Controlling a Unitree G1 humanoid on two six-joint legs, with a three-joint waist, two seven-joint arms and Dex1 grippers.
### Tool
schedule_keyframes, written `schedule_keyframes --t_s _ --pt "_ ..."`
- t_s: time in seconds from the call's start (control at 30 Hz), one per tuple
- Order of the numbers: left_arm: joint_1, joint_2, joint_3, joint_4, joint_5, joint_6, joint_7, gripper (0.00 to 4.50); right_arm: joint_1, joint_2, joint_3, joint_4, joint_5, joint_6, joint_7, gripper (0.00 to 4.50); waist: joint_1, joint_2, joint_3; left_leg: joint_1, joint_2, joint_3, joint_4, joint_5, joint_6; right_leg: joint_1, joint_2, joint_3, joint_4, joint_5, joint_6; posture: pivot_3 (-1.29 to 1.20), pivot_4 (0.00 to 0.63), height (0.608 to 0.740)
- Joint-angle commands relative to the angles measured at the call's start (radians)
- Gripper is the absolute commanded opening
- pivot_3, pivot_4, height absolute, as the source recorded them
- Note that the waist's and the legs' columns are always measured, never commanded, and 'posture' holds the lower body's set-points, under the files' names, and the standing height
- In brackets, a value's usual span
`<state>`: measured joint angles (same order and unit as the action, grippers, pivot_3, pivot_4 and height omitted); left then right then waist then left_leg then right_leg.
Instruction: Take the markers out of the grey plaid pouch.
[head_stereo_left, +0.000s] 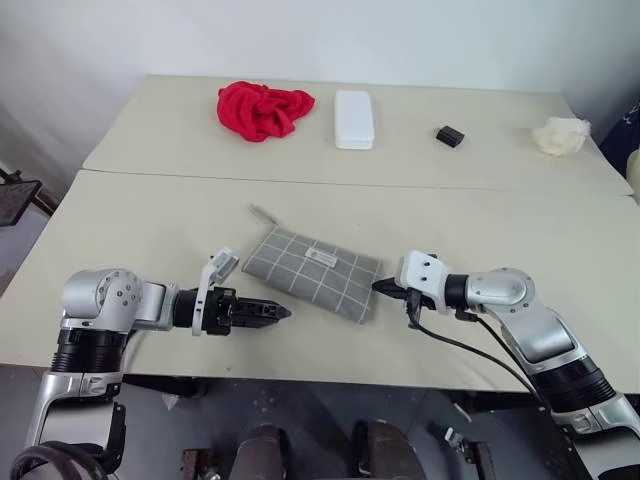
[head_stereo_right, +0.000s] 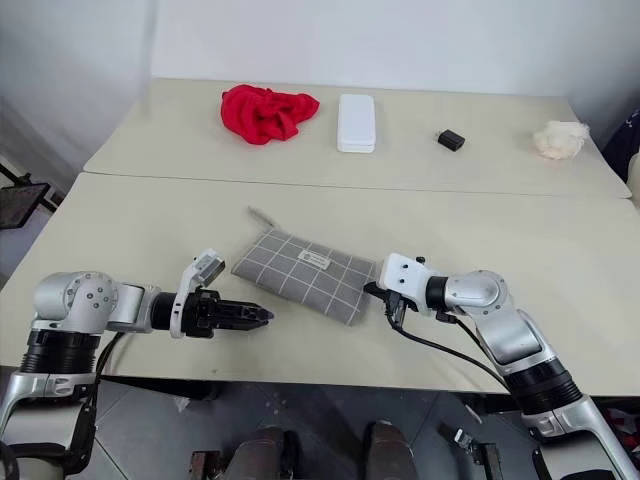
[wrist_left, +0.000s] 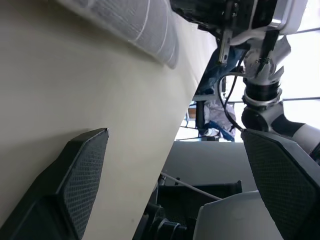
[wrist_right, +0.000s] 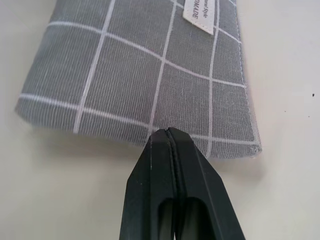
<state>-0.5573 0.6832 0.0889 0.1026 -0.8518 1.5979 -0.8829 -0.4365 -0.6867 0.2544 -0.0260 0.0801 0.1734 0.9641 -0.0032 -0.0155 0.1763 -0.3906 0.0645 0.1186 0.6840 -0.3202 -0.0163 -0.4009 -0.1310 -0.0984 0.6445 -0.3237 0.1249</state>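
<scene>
The grey plaid pouch lies flat on the near table, its white label facing up and its zip pull trailing off the far left corner. The markers are hidden. My right gripper is shut, and its tip meets the pouch's right short edge. I see nothing between its fingers. My left gripper hovers low over the table just left of the pouch's near corner, pointing toward it. Its fingers stand wide open and hold nothing.
On the far table lie a red cloth, a white hard case, a small black block and a crumpled white wad. A seam divides the two tables. The near table's front edge runs just below both grippers.
</scene>
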Motion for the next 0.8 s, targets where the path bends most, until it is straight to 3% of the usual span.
schedule_keyframes --t_s 0.03,0.2,0.27,0.37,0.5,0.63,0.8 --pt "-0.021 0.089 0.05 0.037 0.033 -0.094 -0.025 4.5 0.003 -0.012 -0.036 0.007 0.0 -0.02 0.006 0.03 -0.002 0.0 0.0 0.0 0.0 0.0 0.0 0.0 0.0 0.0 0.0 0.0 0.0 0.0 0.0 0.0 0.15 0.74" --pt "-0.106 0.22 -0.032 0.179 0.115 -0.245 -0.135 4.5 0.015 -0.002 -0.047 -0.005 0.003 -0.008 0.001 0.03 -0.001 0.0 0.0 0.0 0.0 0.001 -0.001 0.0 0.0 -0.001 0.0 0.0 0.0 0.0 0.0 0.0 0.15 0.74" --pt "-0.151 0.229 -0.071 0.256 0.171 -0.312 -0.152 4.5 0.019 0.005 -0.05 -0.018 0.009 0.009 -0.003 0.03 0.004 0.0 0.0 0.0 0.0 0.002 -0.001 0.0 0.0 -0.001 0.0 0.0 -0.001 0.0 0.0 0.0 0.15 0.74" --pt "-0.215 0.202 -0.098 0.368 0.232 -0.384 -0.16 4.5 0.025 0.007 -0.053 -0.039 0.01 0.043 -0.006 0.03 0.004 0.0 0.0 0.0 -0.001 0.002 -0.001 0.0 0.0 -0.001 0.0 0.0 0.0 0.0 0.0 0.0 0.15 0.74" --pt "-0.325 0.009 -0.062 0.532 0.279 -0.476 -0.05 4.5 0.022 0.003 -0.049 -0.083 -0.036 0.153 -0.062 0.03 0.011 0.0 0.0 -0.001 -0.001 0.001 0.0 0.0 0.0 -0.001 0.0 0.0 0.0 0.0 0.0 0.0 0.15 0.74" --pt "-0.348 -0.084 -0.053 0.545 0.286 -0.463 -0.044 4.5 0.009 0.021 -0.044 -0.101 -0.068 0.202 -0.115 0.03 0.009 -0.001 0.0 -0.001 -0.001 0.001 0.001 0.0 0.0 -0.001 0.0 0.0 0.0 0.0 0.001 0.0 0.15 0.74" --pt "-0.321 -0.113 -0.067 0.482 0.281 -0.416 -0.048 4.5 -0.003 0.033 -0.031 -0.092 -0.104 0.217 -0.155 0.03 -0.003 0.0 0.0 0.0 0.0 0.002 -0.001 0.0 0.0 -0.001 0.001 0.0 0.0 0.0 0.001 0.0 0.15 0.74"
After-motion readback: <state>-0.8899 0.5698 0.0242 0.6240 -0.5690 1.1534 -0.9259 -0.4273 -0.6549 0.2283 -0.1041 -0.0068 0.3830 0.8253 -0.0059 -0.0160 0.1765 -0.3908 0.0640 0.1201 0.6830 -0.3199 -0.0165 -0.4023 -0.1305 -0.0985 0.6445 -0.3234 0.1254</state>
